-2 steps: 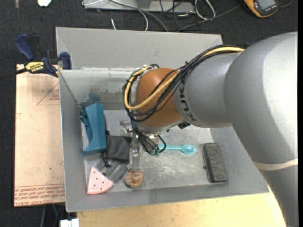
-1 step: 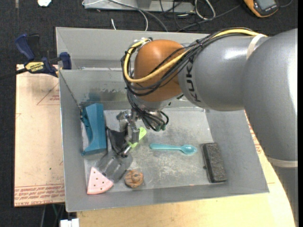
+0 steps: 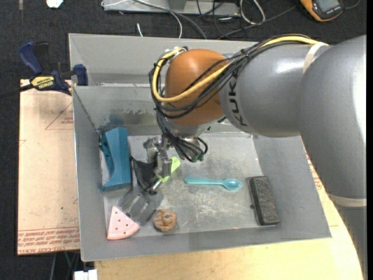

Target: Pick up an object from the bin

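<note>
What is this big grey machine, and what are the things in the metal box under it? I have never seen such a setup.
This is a robot arm that reaches in from the right of the picture. One camera looks down on the grey bin from above and a little to one side. The orange cover and the cables are parts of the arm.

Below the cover hangs the tool, the part that grasps. It is low over the left middle of the bin, close to a black thing and a small green piece. I cannot tell if it holds anything.

In the bin lie:
- a blue thing at the left
- a pink wedge with holes at the front left
- a brown lump beside the wedge
- a turquoise spoon in the middle
- a dark block at the right
</note>
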`<state>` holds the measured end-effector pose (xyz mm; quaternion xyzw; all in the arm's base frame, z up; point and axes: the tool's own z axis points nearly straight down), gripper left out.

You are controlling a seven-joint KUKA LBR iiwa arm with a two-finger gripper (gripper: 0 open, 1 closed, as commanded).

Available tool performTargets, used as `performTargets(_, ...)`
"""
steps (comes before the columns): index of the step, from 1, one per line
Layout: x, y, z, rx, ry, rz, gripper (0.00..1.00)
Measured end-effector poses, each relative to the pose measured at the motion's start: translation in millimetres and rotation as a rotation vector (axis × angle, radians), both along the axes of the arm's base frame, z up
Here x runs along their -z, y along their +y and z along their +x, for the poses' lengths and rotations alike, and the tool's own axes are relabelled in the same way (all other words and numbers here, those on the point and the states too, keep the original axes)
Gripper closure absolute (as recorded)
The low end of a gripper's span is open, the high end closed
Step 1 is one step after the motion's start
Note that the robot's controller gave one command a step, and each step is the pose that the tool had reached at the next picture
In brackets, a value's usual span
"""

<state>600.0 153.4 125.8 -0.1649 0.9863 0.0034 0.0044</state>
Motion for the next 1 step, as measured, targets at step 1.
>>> performTargets(1,-58.0,-3.2,3.1,0.006,0.004,-0.001,1.00)
